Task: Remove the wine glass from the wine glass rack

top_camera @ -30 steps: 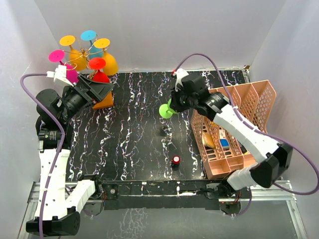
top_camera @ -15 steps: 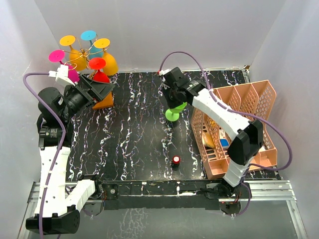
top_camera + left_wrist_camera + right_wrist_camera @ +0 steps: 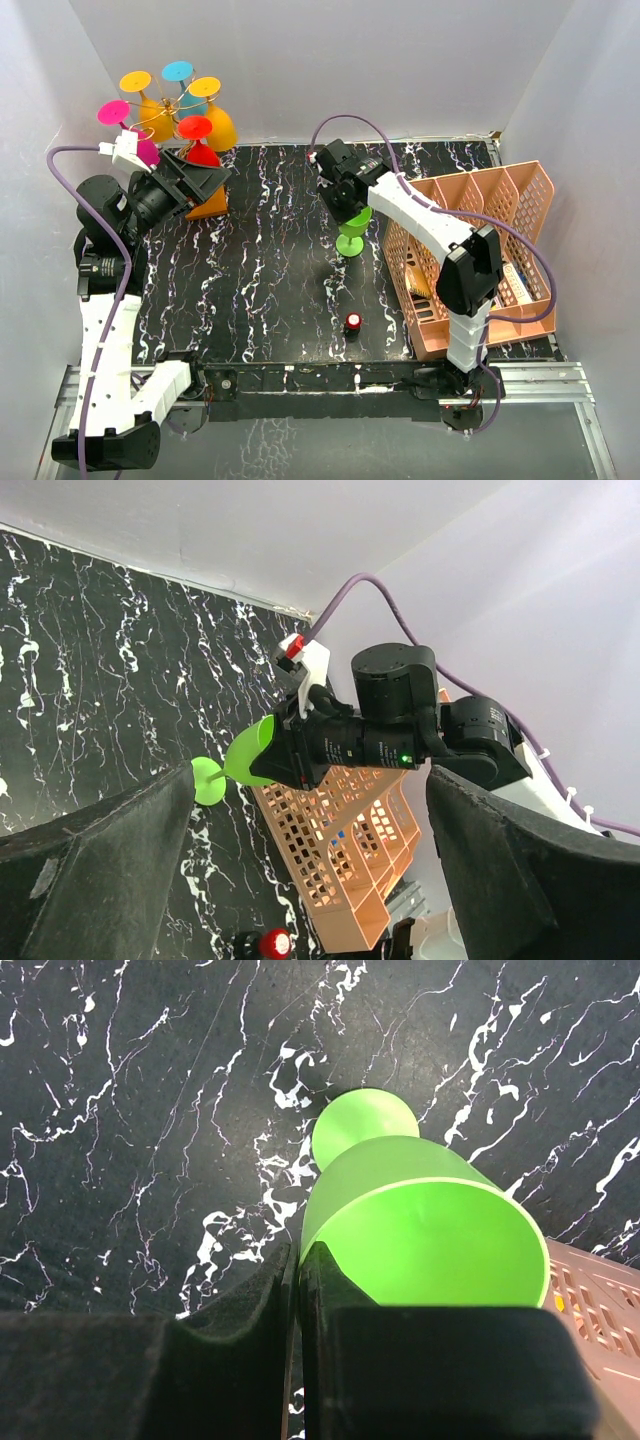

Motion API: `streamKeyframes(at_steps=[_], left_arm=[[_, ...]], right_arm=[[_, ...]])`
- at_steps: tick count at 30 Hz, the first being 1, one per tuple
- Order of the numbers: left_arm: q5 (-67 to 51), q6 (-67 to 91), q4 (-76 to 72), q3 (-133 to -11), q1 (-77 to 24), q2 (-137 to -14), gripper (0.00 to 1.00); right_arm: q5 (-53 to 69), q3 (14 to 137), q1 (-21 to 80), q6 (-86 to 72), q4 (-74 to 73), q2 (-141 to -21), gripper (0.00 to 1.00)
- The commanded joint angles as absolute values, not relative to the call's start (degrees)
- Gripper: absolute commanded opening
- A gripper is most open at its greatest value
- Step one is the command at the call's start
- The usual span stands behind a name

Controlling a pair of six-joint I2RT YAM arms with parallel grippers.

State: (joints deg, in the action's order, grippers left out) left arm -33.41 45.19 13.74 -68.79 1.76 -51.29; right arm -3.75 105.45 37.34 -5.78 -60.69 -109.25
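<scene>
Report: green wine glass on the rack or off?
Off. The right hand holds the green wine glass over the table, far from the wine glass rack.

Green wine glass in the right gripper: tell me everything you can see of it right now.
The green wine glass is opaque, bright lime and plastic-looking, with a flared bowl, a short stem and a round foot. The right gripper pinches the bowl's wall at the rim. The glass is upright, mouth toward the gripper and foot down toward the black marbled table, beside the salmon-pink lattice basket. Whether the foot touches the table cannot be told.
</scene>
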Motion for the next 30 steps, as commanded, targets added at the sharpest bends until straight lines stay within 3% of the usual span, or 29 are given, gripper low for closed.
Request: streamKeyframes(at_steps=[1,8,10,12,13,18,25,30], left_arm=[[-34.3,45.1,12.6,-69.6,1.6,-50.5,0.97],[-34.2,44.6,12.9,-69.4,1.6,-50.6,0.97],[-34.2,44.2,13.0,-69.2,1.6,-50.6,0.97],[-33.8,43.5,13.6,-69.4,1.7,-50.7,0.97],[-33.6,43.0,14.1,-69.5,1.7,-50.7,0.97],[-31.6,39.7,17.5,-71.2,1.6,-51.6,0.97],[-23.9,30.3,28.0,-78.4,1.6,-55.5,0.97],[-17.9,28.5,32.4,-81.8,1.6,-59.2,0.97]], right_arm=[[-4.0,109.5,37.1,-5.3,-60.5,-109.4,0.12],[-1.7,114.2,37.1,-6.1,-61.8,-106.1,0.59],[0.9,113.1,37.2,-6.4,-60.1,-102.5,0.73],[3.9,109.2,37.2,-6.5,-57.1,-97.5,0.94],[5.1,106.6,37.2,-6.6,-54.4,-94.5,0.98],[4.1,91.5,37.2,-15.6,-39.5,-80.4,0.99],[11.1,73.9,37.3,-14.5,-19.8,-58.4,0.99],[3.2,69.8,37.2,-13.1,-19.0,-51.9,0.99]])
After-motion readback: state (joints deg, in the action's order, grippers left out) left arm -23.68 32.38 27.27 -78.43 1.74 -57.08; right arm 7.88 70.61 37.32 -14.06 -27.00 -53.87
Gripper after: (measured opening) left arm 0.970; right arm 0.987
